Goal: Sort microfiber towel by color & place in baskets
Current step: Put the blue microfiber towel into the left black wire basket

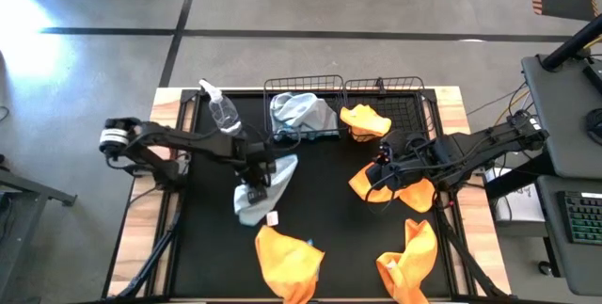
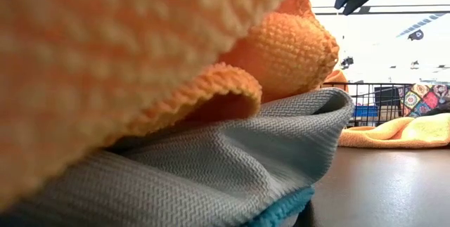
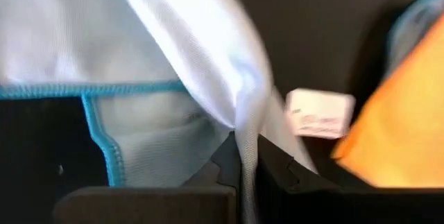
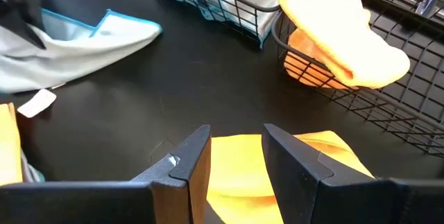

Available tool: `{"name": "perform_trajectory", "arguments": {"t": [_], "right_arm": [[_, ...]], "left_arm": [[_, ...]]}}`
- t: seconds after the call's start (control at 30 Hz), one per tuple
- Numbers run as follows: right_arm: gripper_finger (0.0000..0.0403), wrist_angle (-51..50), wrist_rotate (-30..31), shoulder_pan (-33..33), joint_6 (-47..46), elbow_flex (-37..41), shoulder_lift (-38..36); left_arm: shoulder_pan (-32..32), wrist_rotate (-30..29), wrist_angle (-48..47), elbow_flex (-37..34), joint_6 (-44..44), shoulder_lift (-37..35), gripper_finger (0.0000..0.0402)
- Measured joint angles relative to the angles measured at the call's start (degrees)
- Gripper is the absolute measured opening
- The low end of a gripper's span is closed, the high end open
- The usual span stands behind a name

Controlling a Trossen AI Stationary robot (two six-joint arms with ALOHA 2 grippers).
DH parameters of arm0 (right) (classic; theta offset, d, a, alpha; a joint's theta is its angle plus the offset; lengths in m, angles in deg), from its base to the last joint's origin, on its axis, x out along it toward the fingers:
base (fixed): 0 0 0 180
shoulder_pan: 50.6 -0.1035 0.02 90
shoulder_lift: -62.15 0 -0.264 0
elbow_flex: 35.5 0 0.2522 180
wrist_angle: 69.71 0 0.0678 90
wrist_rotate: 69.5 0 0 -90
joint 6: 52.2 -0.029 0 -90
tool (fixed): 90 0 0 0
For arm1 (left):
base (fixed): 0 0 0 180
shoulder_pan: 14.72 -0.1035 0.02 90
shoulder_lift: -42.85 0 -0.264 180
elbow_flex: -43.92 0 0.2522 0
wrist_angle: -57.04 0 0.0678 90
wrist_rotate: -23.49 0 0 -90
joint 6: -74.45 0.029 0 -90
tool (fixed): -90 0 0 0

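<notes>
Both grippers engaged with soft microfiber towels beside two black wire-mesh baskets.

The left gripper point(image 1: 256, 180) is pinched together on a fold of a pale blue-grey microfiber towel point(image 1: 266, 188) at mid-tabletop point(image 1: 320, 219); the right gripper point(image 4: 236, 148) stands with fingers apart over a bright orange microfiber towel point(image 4: 274, 165), not gripping it. The left wire-mesh basket point(image 1: 303, 86) holds a grey towel, the right wire-mesh basket point(image 1: 403, 88) an orange one. The cloth appears light, limp and non-slippery; a raised fold or hemmed edge likely offers the best hold.
</notes>
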Motion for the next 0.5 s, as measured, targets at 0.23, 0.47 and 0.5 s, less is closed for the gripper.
{"name": "perform_trajectory", "arguments": {"t": [0.23, 0.47, 0.5], "right_arm": [[0.0123, 0.14, 0.0, 0.0, 0.04, 0.0, 0.0], [0.0123, 0.15, 0.0, 0.0, 0.15, 0.0, 0.0], [0.0123, 0.15, 0.02, 0.0, 0.19, 0.0, 0.0]], "left_arm": [[-0.21, 0.39, 2.46, 0.02, -0.42, -11.22, 0.0], [-0.23, -1.42, 3.72, 0.07, -3.74, -21.53, 0.0], [-0.23, -2.09, 3.82, 0.07, -3.96, -22.87, 0.0]]}}
